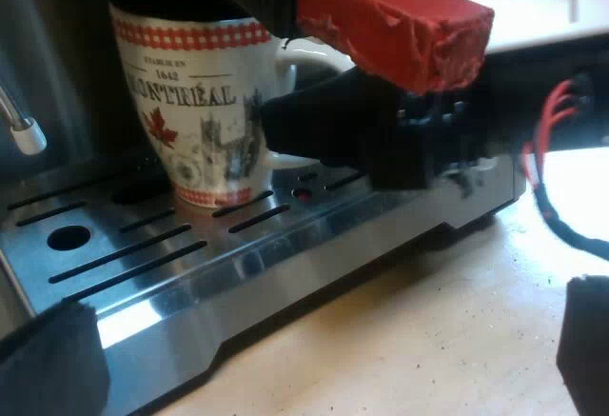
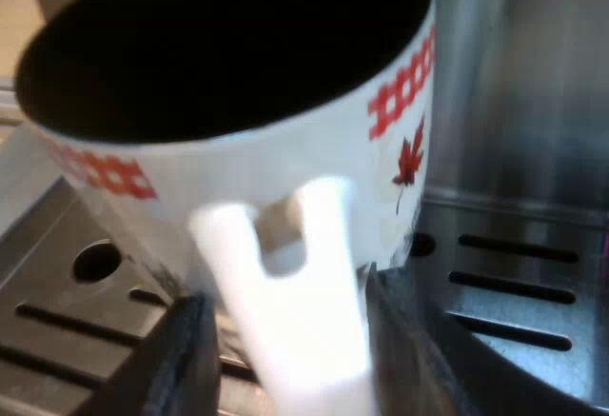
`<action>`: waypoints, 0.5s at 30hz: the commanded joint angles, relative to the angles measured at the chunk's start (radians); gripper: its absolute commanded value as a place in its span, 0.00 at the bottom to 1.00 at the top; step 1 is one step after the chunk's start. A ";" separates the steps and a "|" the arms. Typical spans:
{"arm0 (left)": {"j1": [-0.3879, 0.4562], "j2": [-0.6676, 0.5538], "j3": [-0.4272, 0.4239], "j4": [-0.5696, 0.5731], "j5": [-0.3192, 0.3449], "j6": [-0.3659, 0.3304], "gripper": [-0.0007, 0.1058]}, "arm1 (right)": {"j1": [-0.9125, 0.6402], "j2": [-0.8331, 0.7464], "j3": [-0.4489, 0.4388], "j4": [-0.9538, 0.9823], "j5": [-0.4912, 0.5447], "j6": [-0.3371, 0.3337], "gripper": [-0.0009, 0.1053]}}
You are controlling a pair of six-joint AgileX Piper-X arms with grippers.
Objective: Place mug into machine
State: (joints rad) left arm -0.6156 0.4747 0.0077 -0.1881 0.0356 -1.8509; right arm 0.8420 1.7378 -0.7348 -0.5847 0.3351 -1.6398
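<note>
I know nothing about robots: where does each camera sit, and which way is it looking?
Left wrist view: on the left arm, looking across the drip tray of the espresso machine at the mug standing there, under the holder's red handle end; the left gripper shows, fingers open.
Right wrist view: on the right arm, close behind the mug, facing its handle; the right gripper clasps that handle.
Shared: the mug and the slotted drip tray.

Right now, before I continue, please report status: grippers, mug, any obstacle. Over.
Left gripper open, empty, facing the drip tray. Right gripper shut on mug handle. Mug upright on drip tray. Red handle end close above right gripper.
</note>
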 commanded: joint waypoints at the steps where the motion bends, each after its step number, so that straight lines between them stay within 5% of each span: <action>1: -0.002 -0.001 -0.006 -0.020 0.004 -0.015 0.93 | -0.001 -0.006 -0.035 -0.019 -0.036 -0.019 0.38; 15: -0.002 -0.001 -0.006 -0.097 0.006 -0.013 0.93 | 0.034 -0.045 -0.026 -0.017 -0.091 -0.053 0.38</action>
State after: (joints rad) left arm -0.6156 0.4747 0.0077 -0.2583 0.0356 -1.8509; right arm 0.8707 1.7068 -0.7406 -0.5872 0.3213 -1.6145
